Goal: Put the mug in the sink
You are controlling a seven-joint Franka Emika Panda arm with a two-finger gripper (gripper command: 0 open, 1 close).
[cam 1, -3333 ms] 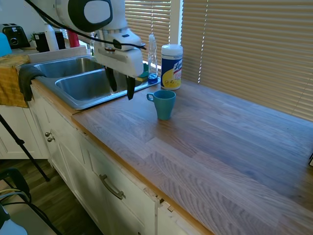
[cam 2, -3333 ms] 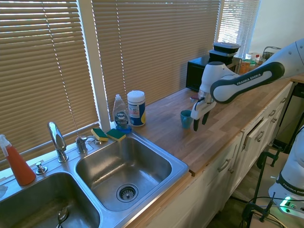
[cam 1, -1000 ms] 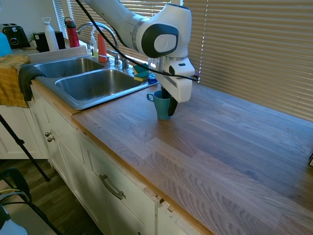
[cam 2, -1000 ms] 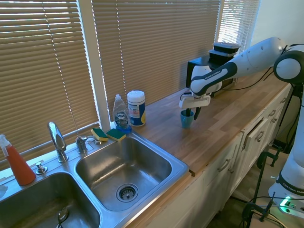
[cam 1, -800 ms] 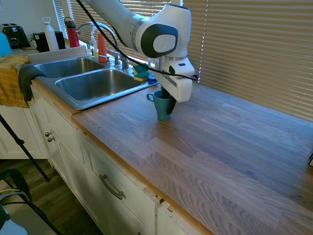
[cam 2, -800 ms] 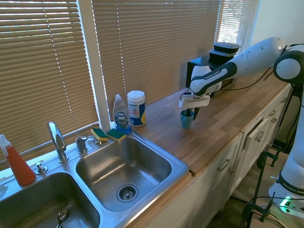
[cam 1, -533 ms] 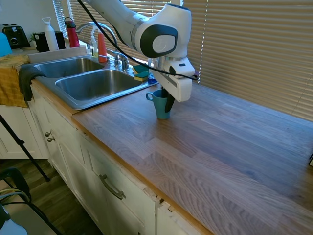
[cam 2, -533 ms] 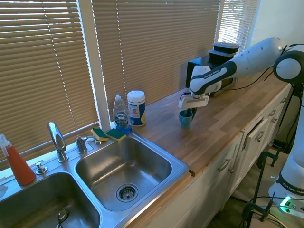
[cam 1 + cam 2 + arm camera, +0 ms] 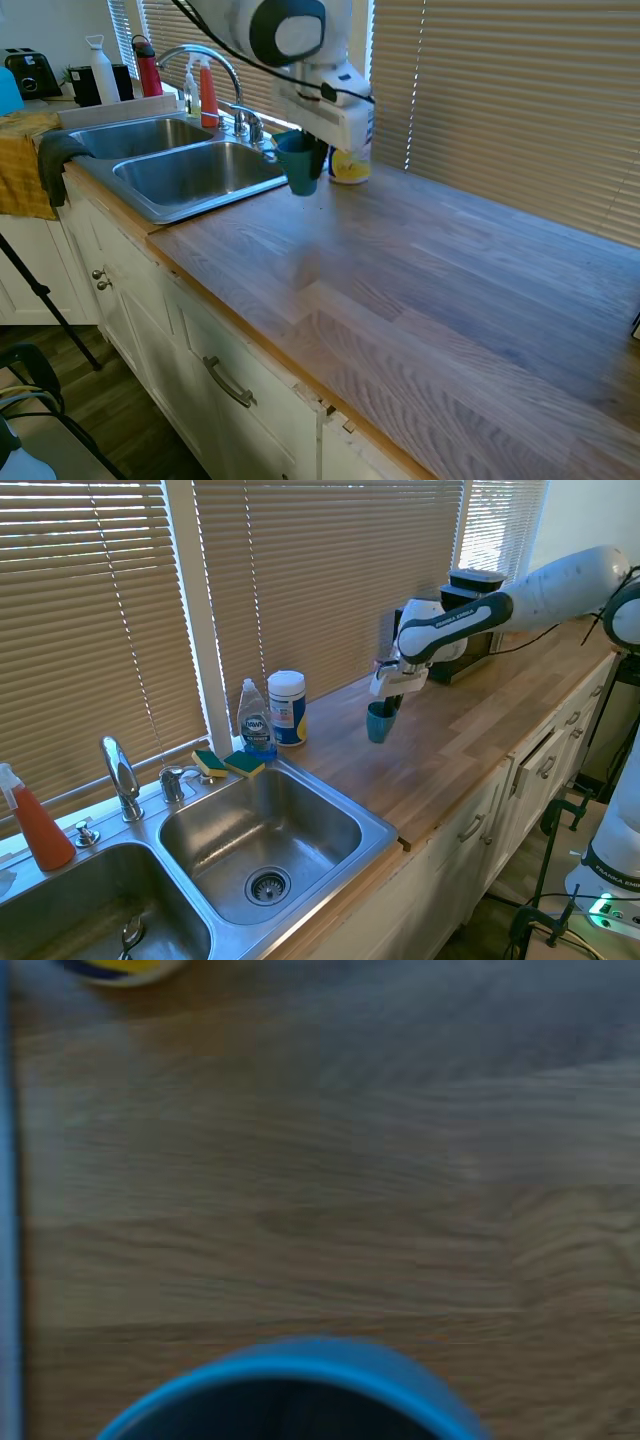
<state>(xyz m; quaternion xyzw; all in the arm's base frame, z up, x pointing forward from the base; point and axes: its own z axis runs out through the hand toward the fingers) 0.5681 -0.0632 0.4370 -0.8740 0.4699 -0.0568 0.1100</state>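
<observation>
In the first exterior view the jaws are clamped on the rim of the teal mug, which hangs upright in the air, clear of the wooden surface, just beside the right rim of the stainless sink. The mug is above the surface near the sink's edge, not over the basin. Behind it stands a white wipes canister with a yellow label, partly hidden by the arm, and the arched faucet rises at the back of the sink with an orange spray bottle near it. In the second exterior view the jaws hold the mug lifted above the surface, to the right of the canister and a clear soap bottle with blue liquid. Two green and yellow sponges lie on the sink rim below the bottle. In the blurred wrist view the mug's blue rim curves at the lower edge over the wood grain, with the canister's yellow base far off.
</observation>
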